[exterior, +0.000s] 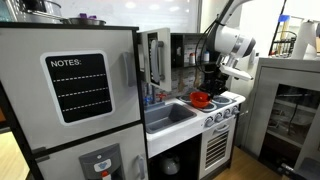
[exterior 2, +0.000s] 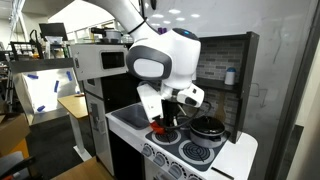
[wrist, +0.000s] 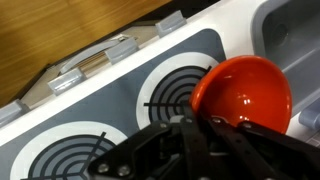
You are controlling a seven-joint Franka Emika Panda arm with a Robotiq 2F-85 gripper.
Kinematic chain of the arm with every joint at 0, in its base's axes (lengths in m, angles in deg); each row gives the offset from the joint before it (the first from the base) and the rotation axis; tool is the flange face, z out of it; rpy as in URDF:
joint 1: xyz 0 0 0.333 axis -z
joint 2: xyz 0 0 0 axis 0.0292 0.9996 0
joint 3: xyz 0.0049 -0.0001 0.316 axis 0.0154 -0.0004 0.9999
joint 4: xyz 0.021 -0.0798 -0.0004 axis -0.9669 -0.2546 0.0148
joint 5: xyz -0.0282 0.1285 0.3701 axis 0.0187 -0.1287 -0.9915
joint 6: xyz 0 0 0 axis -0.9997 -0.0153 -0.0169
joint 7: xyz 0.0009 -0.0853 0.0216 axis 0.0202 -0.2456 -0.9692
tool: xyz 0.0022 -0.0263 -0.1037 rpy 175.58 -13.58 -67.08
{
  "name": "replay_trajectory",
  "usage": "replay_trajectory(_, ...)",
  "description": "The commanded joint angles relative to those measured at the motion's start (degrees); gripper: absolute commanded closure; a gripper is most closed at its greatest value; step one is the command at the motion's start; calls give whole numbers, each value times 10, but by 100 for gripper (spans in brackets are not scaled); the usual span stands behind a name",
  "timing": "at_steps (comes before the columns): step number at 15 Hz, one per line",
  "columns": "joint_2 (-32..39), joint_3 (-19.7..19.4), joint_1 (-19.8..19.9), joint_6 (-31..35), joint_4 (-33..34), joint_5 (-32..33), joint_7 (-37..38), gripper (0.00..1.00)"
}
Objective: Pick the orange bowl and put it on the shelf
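Note:
The orange bowl [wrist: 245, 95] is bright orange-red and tilted over the toy stove's burner rings [wrist: 175, 90]. My gripper [wrist: 195, 125] has its black fingers closed on the bowl's near rim. In both exterior views the gripper [exterior: 210, 88] [exterior 2: 166, 120] hangs low over the stove top with the bowl [exterior: 200, 99] at its tips. From one side only a red sliver of the bowl [exterior 2: 157, 127] shows. The shelf [exterior 2: 226, 86] is a dark ledge in the black hutch, above and behind the stove.
A black pan [exterior 2: 208, 127] sits on a back burner beside the gripper. A small white shaker [exterior 2: 230, 76] stands on the shelf. The sink [exterior: 168, 117] lies beside the stove. A toy fridge with a NOTES board [exterior: 78, 88] stands nearer. Hutch walls enclose the stove.

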Motion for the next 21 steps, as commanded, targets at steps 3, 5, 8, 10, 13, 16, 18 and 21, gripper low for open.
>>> replay_trajectory(3, -1, 2, 9, -17, 6, 13, 2, 98)
replay_trajectory(5, -14, -4, 9, -22, -4, 20, 5, 98)
replay_trajectory(8, -39, -17, 12, -32, -21, 48, 8, 98)
replay_trajectory(10, -59, -28, 13, -46, -32, 70, 9, 98)
replay_trajectory(13, -93, -44, 14, -76, -49, 102, 4, 98)
replay_trajectory(16, -129, -63, 11, -119, -66, 141, -8, 98)
replay_trajectory(18, -151, -73, 10, -149, -76, 168, -19, 98)
replay_trajectory(21, -183, -87, 6, -172, -91, 201, -28, 98)
